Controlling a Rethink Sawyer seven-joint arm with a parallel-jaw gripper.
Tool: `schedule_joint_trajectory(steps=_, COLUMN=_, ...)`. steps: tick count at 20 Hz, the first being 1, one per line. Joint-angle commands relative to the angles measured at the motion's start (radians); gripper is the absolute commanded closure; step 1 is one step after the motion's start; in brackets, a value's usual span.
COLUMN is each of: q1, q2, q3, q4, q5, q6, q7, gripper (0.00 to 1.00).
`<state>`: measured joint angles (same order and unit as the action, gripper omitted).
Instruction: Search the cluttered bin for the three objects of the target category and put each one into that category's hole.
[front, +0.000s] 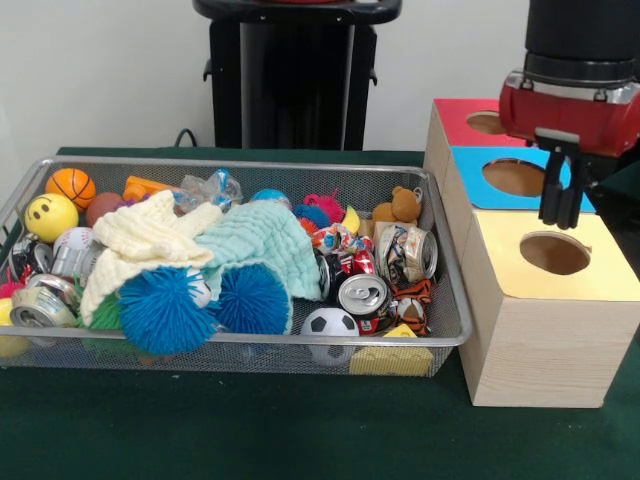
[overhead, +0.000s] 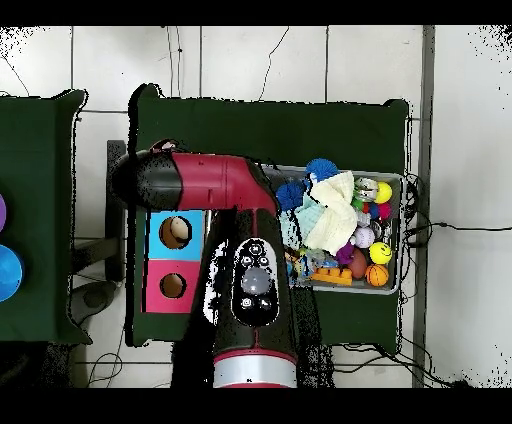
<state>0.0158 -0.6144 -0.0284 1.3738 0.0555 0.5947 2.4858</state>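
The hand (front: 562, 205), narrow and empty, is being held at twelve o'clock of the hole (front: 555, 253), suggesting a drop there.

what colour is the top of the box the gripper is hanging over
Yellow: the gripper hangs over the yellow-faced box, clearest in the front view.
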Motion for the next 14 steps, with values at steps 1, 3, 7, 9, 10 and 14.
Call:
schedule_joint_trajectory(steps=1, q1=-0.078, q2=-0.034, q3=-0.006, q4=0.087, q5=-0.108, q6=-0.044, q7=-0.077, gripper=1.00)
schedule_joint_trajectory(steps=3, q1=-0.083, q2=-0.037, q3=-0.010, q4=0.091, q5=-0.125, q6=-0.059, q7=-0.079, gripper=1.00)
schedule_joint_trajectory(steps=7, q1=-0.110, q2=-0.042, q3=0.007, q4=0.101, q5=-0.145, q6=-0.052, q7=-0.082, gripper=1.00)
schedule_joint_trajectory(steps=9, q1=-0.118, q2=-0.050, q3=0.013, q4=0.109, q5=-0.146, q6=-0.030, q7=-0.072, gripper=1.00)
schedule_joint_trajectory(steps=10, q1=-0.111, q2=-0.057, q3=0.003, q4=0.120, q5=-0.142, q6=-0.017, q7=-0.044, gripper=1.00)
schedule_joint_trajectory(steps=14, q1=-0.078, q2=-0.077, q3=-0.041, q4=0.159, q5=-0.127, q6=0.032, q7=0.054, gripper=1.00)
